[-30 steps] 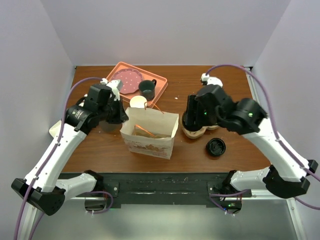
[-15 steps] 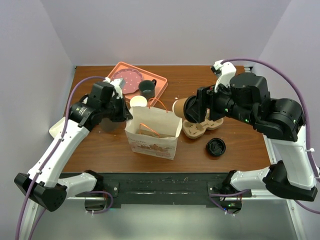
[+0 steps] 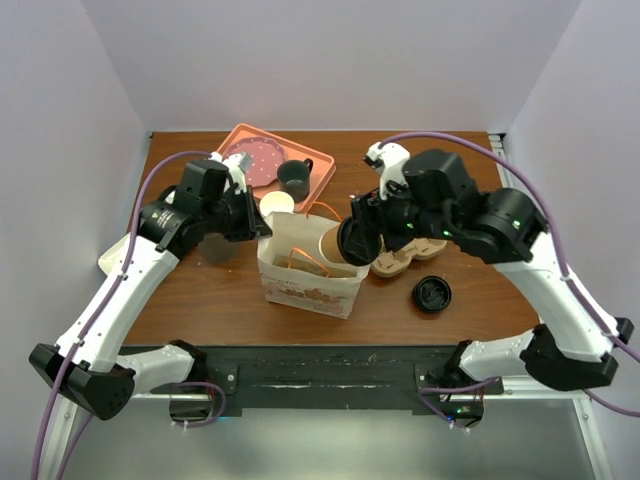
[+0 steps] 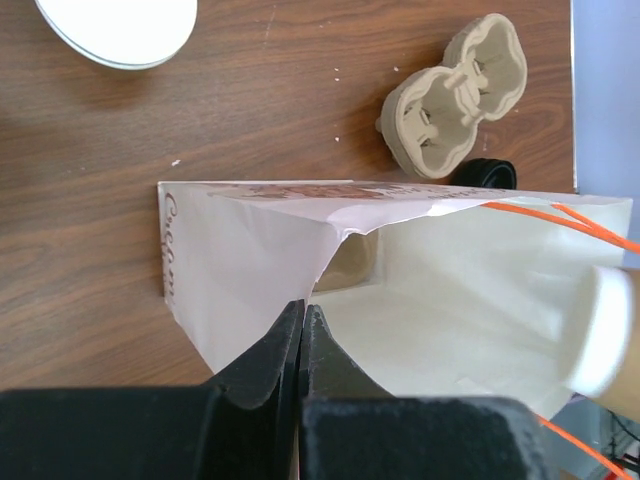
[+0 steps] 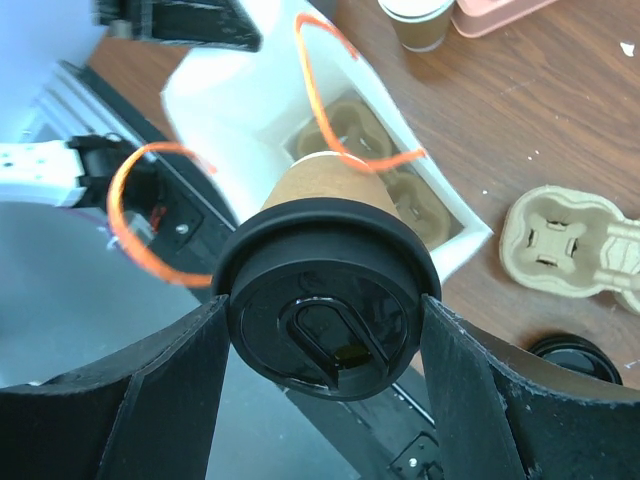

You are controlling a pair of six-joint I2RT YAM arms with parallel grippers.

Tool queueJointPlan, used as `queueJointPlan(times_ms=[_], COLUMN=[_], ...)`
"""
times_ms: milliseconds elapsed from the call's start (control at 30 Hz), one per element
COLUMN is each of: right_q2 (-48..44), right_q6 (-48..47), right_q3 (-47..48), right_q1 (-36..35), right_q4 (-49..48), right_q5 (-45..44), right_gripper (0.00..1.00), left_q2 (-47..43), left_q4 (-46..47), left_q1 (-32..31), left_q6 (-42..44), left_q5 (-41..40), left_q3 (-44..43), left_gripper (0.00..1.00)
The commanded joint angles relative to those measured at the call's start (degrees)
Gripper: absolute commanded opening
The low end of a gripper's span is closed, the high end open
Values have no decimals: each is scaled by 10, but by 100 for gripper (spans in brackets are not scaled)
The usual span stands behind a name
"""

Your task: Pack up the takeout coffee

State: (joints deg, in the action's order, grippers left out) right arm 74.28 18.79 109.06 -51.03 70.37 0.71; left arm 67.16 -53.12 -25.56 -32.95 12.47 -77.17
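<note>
From above, the takeout coffee (image 3: 338,243), a tan-brown paper cup with a round black plastic lid, was seen held off the brown wooden table (image 3: 460,175) by the right gripper (image 3: 356,240); the cup was tipped onto its side, lid towards the arm, its base over the right edge of the open white paper bag (image 3: 300,285) with pink print and orange string handles. The bag's far left rim was pinched by the left gripper (image 3: 256,226). Just right of the bag a moulded beige cardboard cup carrier (image 3: 405,262) was lying, with a loose black lid (image 3: 432,294) near it; a dark green mug (image 3: 293,178) was standing on a salmon-pink tray (image 3: 322,166) at the back.

From the left wrist, the fingers (image 4: 280,350) were seen pressed fully together on the bag's thin paper edge; the cup's pale base was visible at the bag's mouth on the right.

From the right wrist, the wide-spread fingers (image 5: 165,400) were seen clamped on either side of the black lid; the cup's body was pointing down between the orange handles into the bag's opening, where a second cardboard carrier was lying.
</note>
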Motion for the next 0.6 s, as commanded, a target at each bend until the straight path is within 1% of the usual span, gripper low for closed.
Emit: queueJointPlan(times_ms=[0,33,100,133,167,200,267,333,433,567], right_q2=[41,48,71,80,87,103,117,133,152,167], right_q6=[-23,-25,-44,-52,-60,-71,-79,-87,-100,-114], right_q3=[0,5,18,20,25,27,34,42,60,56], right_q1=[-5,-7,-9,-9,-10,-10,-11,-15,-28,-46], right_q4=[-30,-30,-30,-31,-32,-32,-31,-33,-34,-34], right_q5=[-39,-56,-71,-79,-84,-91,-98,-97,-113,-142], right_gripper=[31,31,30,30,30,30,30,30,30,29], left_q2=[-13,-18,-26,-34,-36,-38,-34,-20,-8,-13], left_q4=[34,36,41,38,25,20,11,4,-17,-5], left_q1=[0,0,0,0,0,0,0,0,0,0], left_q6=[-31,-32,-25,-19,-12,2,16,30,34,44], left_q5=[42,44,41,27,9,-21,-38,-50,-78,-79], left_q3=[-4,1,8,4,-1,-13,-23,-34,-44,-36], left_gripper=[3,4,15,21,33,38,45,48,48,50])
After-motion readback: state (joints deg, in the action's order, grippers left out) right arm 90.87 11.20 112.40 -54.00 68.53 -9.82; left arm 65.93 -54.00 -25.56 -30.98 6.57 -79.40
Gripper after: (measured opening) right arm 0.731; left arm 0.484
